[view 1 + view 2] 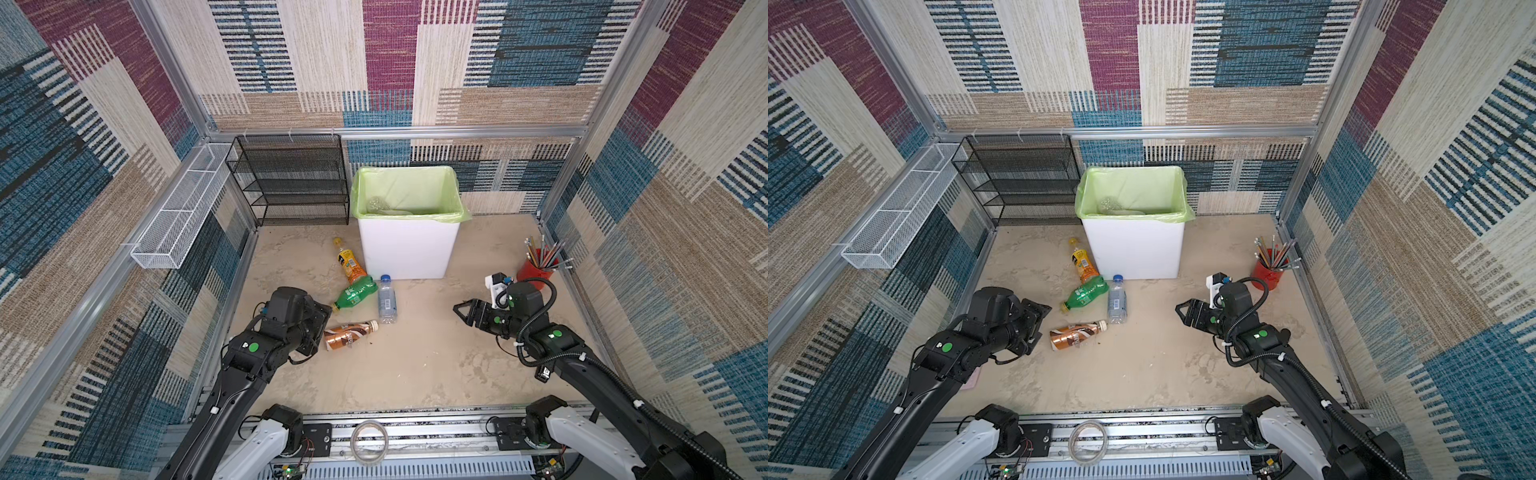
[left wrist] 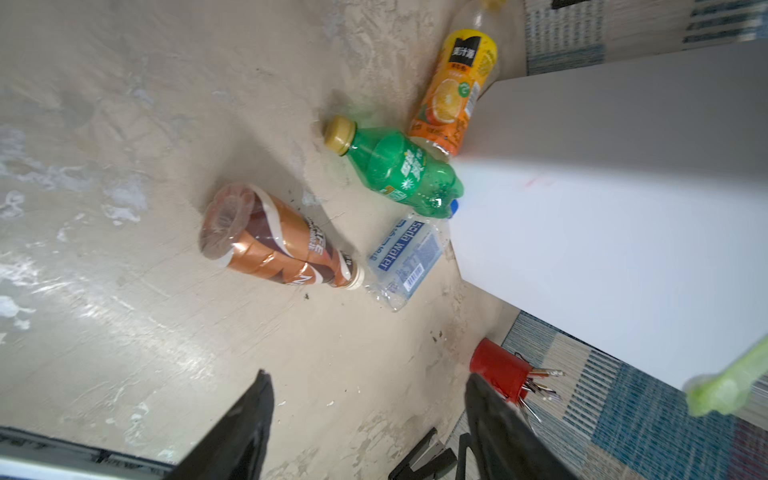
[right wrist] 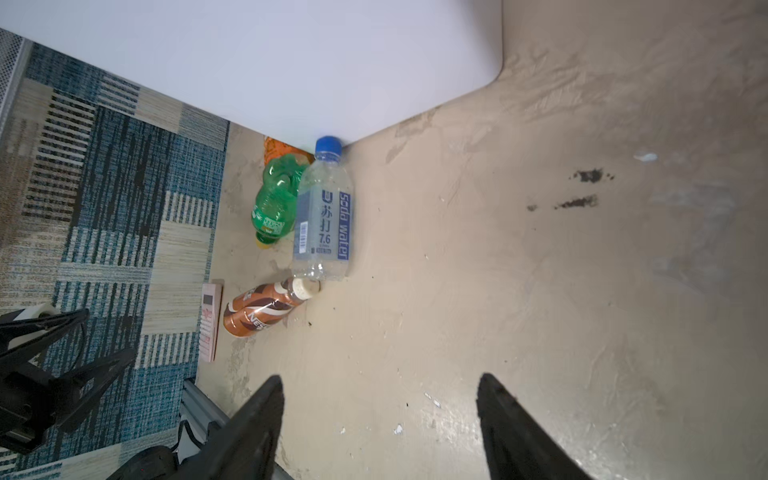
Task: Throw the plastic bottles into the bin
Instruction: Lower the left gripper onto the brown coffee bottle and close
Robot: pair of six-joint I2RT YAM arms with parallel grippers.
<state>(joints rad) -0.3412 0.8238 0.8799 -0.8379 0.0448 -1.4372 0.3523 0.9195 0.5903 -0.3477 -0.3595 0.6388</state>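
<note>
Several plastic bottles lie on the sandy floor left of the bin's front. They are an orange juice bottle (image 1: 349, 262), a green bottle (image 1: 357, 294), a clear blue-capped soda water bottle (image 1: 386, 300) and a brown coffee bottle (image 1: 349, 334). The white bin (image 1: 409, 249) has a light-green bag, and a clear bottle (image 1: 376, 204) lies inside it. My left gripper (image 2: 368, 390) is open and empty, just left of the brown bottle (image 2: 274, 241). My right gripper (image 1: 462, 311) is also open and empty (image 3: 380, 390), right of the bottles, pointing at them.
A black mesh rack (image 1: 291, 183) and a white wire basket (image 1: 183, 212) stand at the back left. A red cup of pencils (image 1: 536, 270) is behind my right arm. A black stapler (image 2: 424, 457) and a pink calculator (image 3: 210, 320) lie near the walls.
</note>
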